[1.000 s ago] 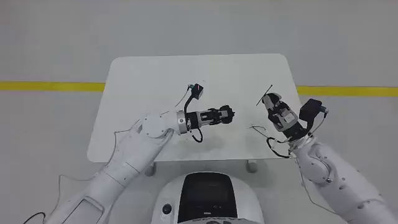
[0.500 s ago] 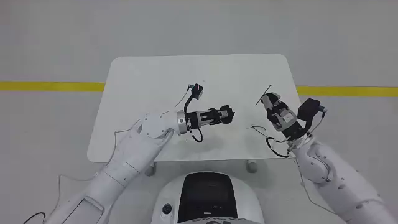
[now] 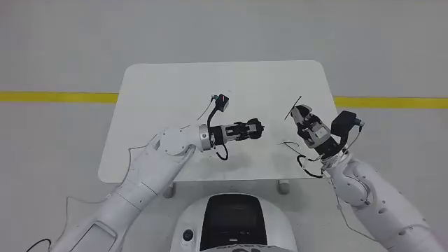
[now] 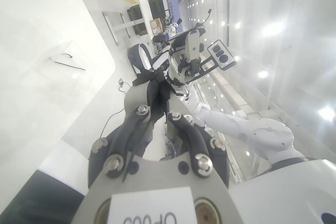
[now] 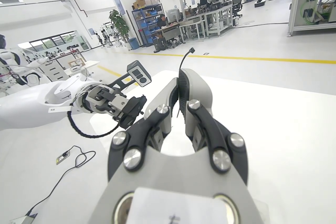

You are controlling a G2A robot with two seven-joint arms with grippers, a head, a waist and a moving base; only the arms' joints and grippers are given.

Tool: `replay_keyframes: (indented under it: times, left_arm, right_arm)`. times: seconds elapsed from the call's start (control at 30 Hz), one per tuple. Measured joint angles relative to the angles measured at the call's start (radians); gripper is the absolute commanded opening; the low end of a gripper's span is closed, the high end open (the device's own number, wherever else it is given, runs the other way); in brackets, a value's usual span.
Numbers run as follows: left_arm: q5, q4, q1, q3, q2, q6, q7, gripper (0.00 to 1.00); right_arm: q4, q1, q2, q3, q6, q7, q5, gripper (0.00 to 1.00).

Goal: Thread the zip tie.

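**Tie clamped in the right gripper, loop not yet begun**

The right gripper point(image 5: 179, 78) has its 2 fingers point(image 5: 190, 86) pressed together on the black zip tie point(image 5: 184, 59), pinching the strap partway along. Above the pads the strap rises in a slight curve to its square head point(image 5: 192, 50), which stands free in the air. A short length of the tail point(image 5: 178, 112) shows below the pads, inside the gripper. The strap forms no loop, and the tail is not in the head.

The left gripper point(image 4: 157, 82) hangs well apart from the tie, over the near part of the white table point(image 3: 210, 84), and points across at the right gripper. Its 2 fingers point(image 4: 149, 96) look drawn together with nothing between them. The pads are dark against a dark background, so a thin strap there could be missed.

A spare strap point(image 4: 69, 66), thin and black, lies flat on the table near the right gripper and touches neither gripper.

The step in hand looks like presenting the tie, with the right arm holding it up and head outward for the other arm. Threading itself seems not to have started.

The next move probably calls for the left gripper to open, close the gap and take 1 end of the strap. The tail then has to be bent round and its tip lined up with the small slot in the head. That alignment is likely the hard part, since the strap is springy and the opening is narrow.
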Motion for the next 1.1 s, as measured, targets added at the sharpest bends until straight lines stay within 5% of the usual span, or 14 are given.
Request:
replay_keyframes:
  times: [1.1]
  left_arm:
    - [0.000,0.000,0.000,0.000,0.000,0.000,0.000,0.00]
  right_arm:
    - [-0.030,-0.016,-0.016,-0.031,0.000,-0.010,-0.070,0.00]
